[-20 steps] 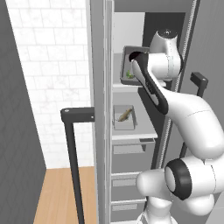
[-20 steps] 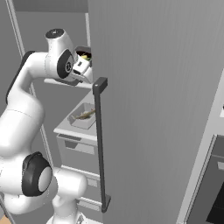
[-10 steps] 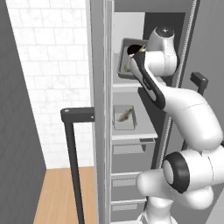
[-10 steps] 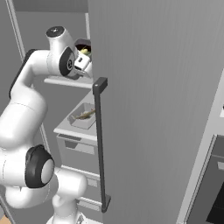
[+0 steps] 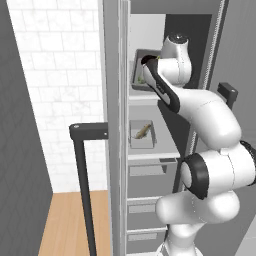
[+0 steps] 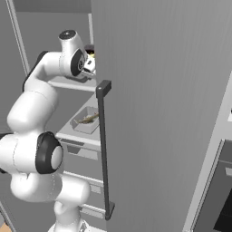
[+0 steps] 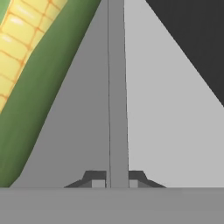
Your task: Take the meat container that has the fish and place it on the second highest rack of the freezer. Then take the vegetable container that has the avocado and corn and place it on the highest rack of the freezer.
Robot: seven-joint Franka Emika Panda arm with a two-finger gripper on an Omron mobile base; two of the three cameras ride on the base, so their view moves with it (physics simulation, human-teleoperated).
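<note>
- Left base view: the arm is extended into the open freezer (image 5: 150, 30), with the hand at the level of the highest rack (image 5: 142, 97). The vegetable container (image 5: 139, 70) is seen tipped up at the hand, just above that rack; a bit of green is visible inside it. Whether it is touching the rack cannot be told. The fingertips are hidden behind the wrist.
- Left base view: the meat container (image 5: 142, 134) with the fish (image 5: 142, 130) is seated on the shelf one level below the hand, well apart from it. Grey drawers (image 5: 145, 172) are stacked further below.
- Right base view: the hand is seen up beside the edge of the freezer door (image 6: 158, 90), with the vegetable container mostly hidden behind that door. The fish (image 6: 87, 119) lies in its tray below the hand. The black bar handle (image 6: 104, 149) runs down the door.
- Hand view: the gripper (image 7: 117, 181) is pinched onto the thin upright wall of the vegetable container (image 7: 116, 87), one finger on each side. The corn (image 7: 30, 65), yellow kernels and green husk, lies inside the container to the left of the fingers.
</note>
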